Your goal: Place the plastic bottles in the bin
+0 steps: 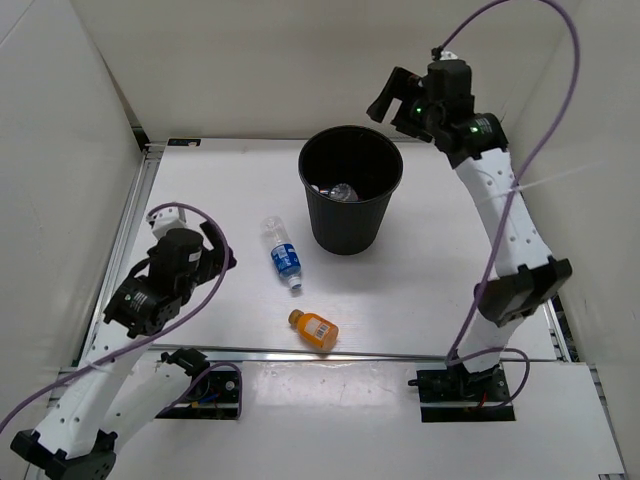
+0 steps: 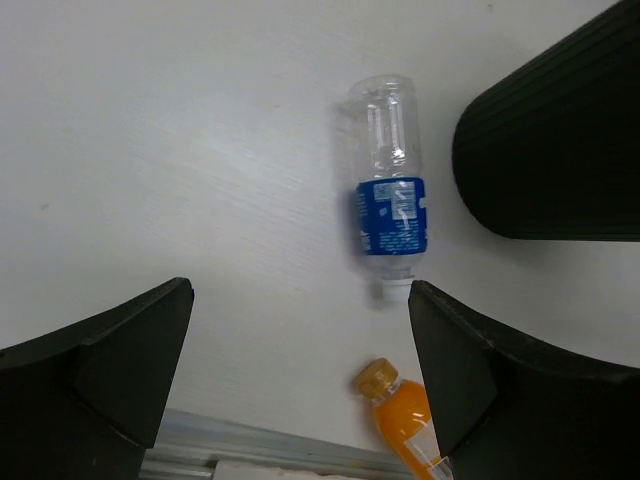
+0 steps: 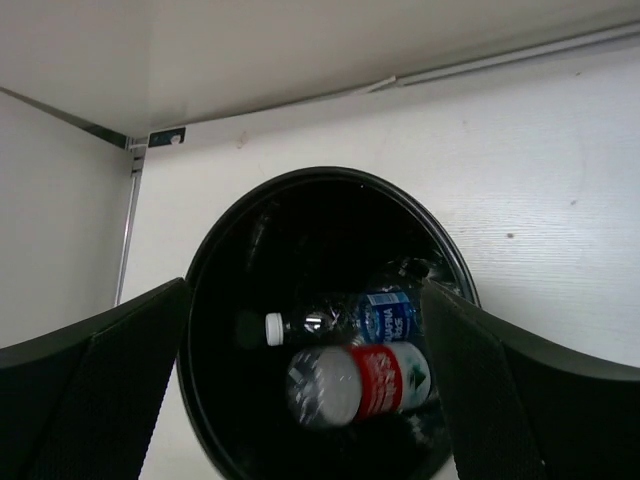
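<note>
Two bottles lie near the bin [image 1: 350, 190]: blue-labelled bottle [image 1: 284, 253], orange bottle [image 1: 314, 329]. Both probably light, slippery, crushable; grip mid-body. Left gripper [image 2: 300, 300], right gripper [image 3: 305, 300]: jaws spread.

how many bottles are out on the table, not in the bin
2. A clear blue-labelled bottle lies left of the bin; a short orange bottle lies nearer the arms, close to the front edge of the table. More bottles sit inside the bin, partly hidden.
</note>
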